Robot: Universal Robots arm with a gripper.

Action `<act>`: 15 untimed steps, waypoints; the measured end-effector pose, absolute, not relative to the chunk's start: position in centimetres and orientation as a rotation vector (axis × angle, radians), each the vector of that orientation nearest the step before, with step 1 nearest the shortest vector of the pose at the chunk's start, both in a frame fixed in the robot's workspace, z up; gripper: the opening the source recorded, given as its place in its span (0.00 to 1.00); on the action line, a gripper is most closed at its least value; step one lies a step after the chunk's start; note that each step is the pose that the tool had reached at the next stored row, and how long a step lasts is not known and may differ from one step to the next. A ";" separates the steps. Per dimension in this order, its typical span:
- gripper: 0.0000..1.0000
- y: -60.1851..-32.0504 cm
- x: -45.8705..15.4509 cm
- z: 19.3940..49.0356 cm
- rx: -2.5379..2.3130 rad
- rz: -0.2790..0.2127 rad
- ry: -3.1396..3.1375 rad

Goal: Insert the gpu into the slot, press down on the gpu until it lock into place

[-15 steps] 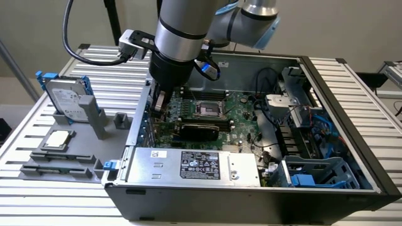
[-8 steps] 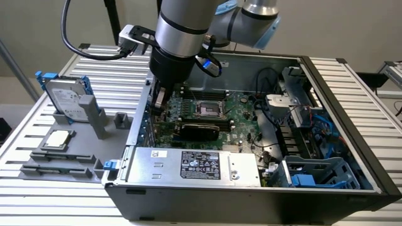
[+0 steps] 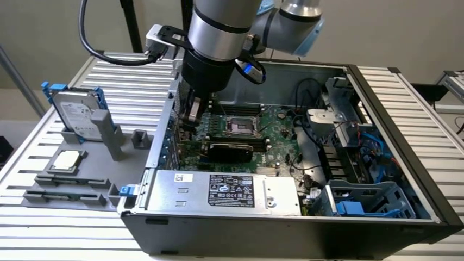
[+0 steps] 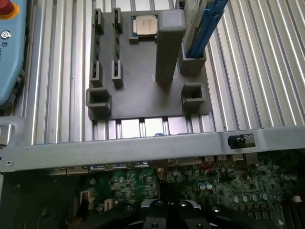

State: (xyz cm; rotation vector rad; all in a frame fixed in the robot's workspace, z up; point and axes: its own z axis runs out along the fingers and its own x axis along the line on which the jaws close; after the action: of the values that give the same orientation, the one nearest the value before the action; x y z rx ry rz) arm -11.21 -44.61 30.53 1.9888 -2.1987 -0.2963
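Exterior view, left to right. Far left of frame: grey fixture tray (image 3: pixel 80 182) on the slatted metal table (image 3: pixel 406 98). On it a hard drive (image 3: pixel 76 115) stands upright in a blue bracket, a CPU chip (image 3: pixel 67 160) lies flat below it, and a tall grey post (image 3: pixel 105 130) rises beside the drive.

Centre: open computer case (image 3: pixel 406 163), lying on its side, green motherboard (image 3: pixel 279 149) exposed. Robot arm (image 3: pixel 217 38) drops in from the top centre of frame. Gripper (image 3: pixel 190 115) sits low inside the case near its left wall, above the left end of the gpu (image 3: pixel 228 149). Fingers together, closed with nothing between them; whether they touch the card cannot be told.

The gpu lies just below the silver CPU socket (image 3: pixel 240 126), black shroud up, standing on the board roughly level. The slot is under the card and hidden.

Lower centre: grey power supply (image 3: pixel 225 190) with white label along the near edge of the case. Right of centre: cable bundles (image 3: pixel 312 103), then a blue-grey drive cage (image 3: pixel 366 201) at lower right.

Wrist view: the case's edge rail (image 4: pixel 143 143) crosses mid-frame; beyond it the fixture tray (image 4: pixel 143 90) with the CPU chip (image 4: pixel 144 25); motherboard (image 4: pixel 228 183) near the bottom edge. Teach pendant (image 4: pixel 9 52), blue-grey, at the upper left.
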 end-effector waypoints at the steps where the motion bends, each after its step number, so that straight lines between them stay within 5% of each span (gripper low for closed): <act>1: 0.11 -44.6 -11.2 30.5 1.999 -0.287 -2.200; 10: 0.11 -44.6 -11.2 30.5 2.142 -0.144 -2.232; 15: 0.11 -44.6 -10.9 30.6 2.192 -0.111 -2.236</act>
State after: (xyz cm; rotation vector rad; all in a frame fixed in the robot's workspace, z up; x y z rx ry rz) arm -10.85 -44.62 30.60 2.1920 -2.2362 -0.1109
